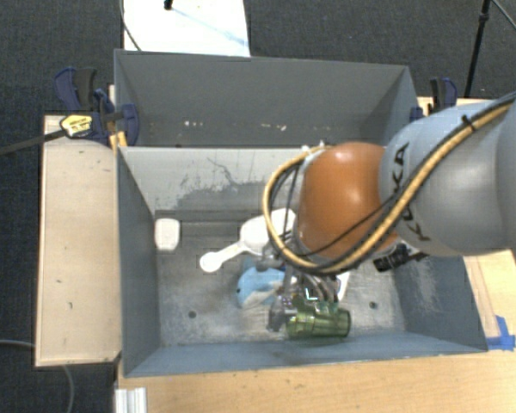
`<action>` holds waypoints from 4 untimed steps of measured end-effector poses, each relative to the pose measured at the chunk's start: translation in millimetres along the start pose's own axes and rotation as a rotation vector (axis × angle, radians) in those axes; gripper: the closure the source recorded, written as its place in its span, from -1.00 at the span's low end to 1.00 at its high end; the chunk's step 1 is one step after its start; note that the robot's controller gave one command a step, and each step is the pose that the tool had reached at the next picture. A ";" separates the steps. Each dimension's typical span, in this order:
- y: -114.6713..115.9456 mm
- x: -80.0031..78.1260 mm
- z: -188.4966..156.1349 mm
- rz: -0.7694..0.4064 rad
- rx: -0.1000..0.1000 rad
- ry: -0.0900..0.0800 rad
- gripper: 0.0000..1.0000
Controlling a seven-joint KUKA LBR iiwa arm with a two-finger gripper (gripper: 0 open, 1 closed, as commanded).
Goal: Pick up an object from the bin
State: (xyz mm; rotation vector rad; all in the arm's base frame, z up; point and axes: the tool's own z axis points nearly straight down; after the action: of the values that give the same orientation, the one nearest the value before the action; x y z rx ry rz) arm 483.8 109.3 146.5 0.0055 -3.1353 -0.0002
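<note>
In the camera view the arm [464,192] reaches in from the right over the grey metal bin [138,256]. Its rounded orange cover [340,200], looped about with black and yellow cables [279,222], hangs above the middle of the bin floor. Below the cover the hand [288,306] is low in the bin, close to the front wall and a little right of centre. Whether it is wide or narrow cannot be told, for the cover and cables hide much of it.

Just beside the hand, on its right and touching or nearly touching it, lies a dark green cylinder [320,323] on its side, along the front wall. Just to the hand's left and a little further back lies a pale blue soft-looking thing [256,284]. Behind that, a white scoop [236,249] rests with its handle pointing left and its bowl partly under the cover. Well apart, near the left wall, sits a small white block [167,233].
</note>
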 end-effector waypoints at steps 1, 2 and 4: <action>-0.5 -2.1 -4.0 0.004 -0.001 -0.008 -1.00; -44.0 -62.1 64.6 -0.085 -0.001 -0.016 -1.00; -33.5 -68.9 72.8 -0.063 -0.001 -0.017 -1.00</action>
State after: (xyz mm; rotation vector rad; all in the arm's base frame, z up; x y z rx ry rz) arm 552.4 76.0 73.2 0.1054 -3.1501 -0.0018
